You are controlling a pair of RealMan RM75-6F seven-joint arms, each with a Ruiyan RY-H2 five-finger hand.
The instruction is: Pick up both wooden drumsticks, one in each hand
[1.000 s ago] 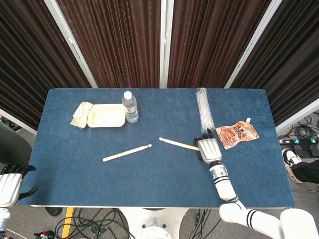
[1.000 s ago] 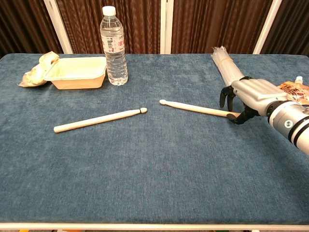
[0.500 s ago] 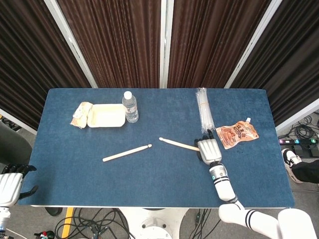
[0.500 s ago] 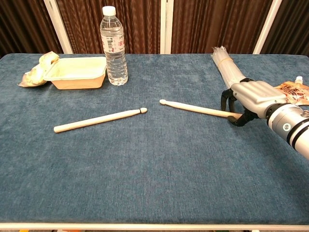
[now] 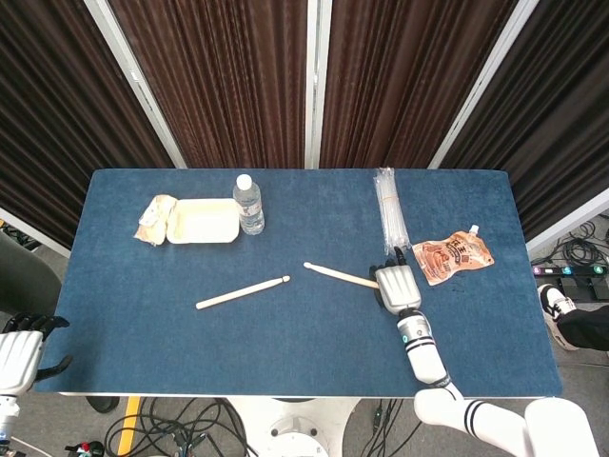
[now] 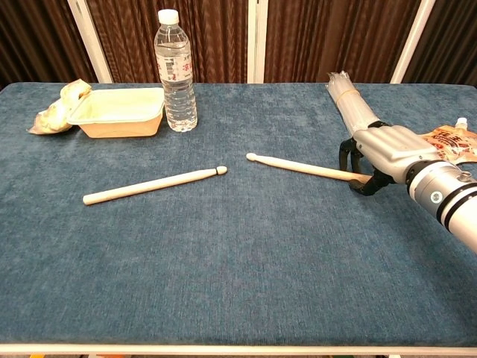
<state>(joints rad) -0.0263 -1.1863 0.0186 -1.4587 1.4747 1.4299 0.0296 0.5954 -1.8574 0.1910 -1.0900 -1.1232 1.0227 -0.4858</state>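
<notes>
Chest view shows me the right hand (image 6: 380, 153) low over the blue table (image 6: 238, 268), its dark fingers (image 6: 345, 155) curled down around the thick end of the right drumstick (image 6: 298, 167). I cannot tell if the fingers really grip the stick or only cage it; the stick lies flat on the cloth, its tip toward the centre. I see the left drumstick (image 6: 153, 185) alone, well apart from both hands, also flat. From the head view, the left hand (image 5: 19, 354) waits beside the table's near left corner, fingers apart and holding nothing. Behind stand a water bottle (image 6: 175, 71) and a tray (image 6: 119, 110), with an orange pouch (image 5: 452, 257) just beside the right hand.
</notes>
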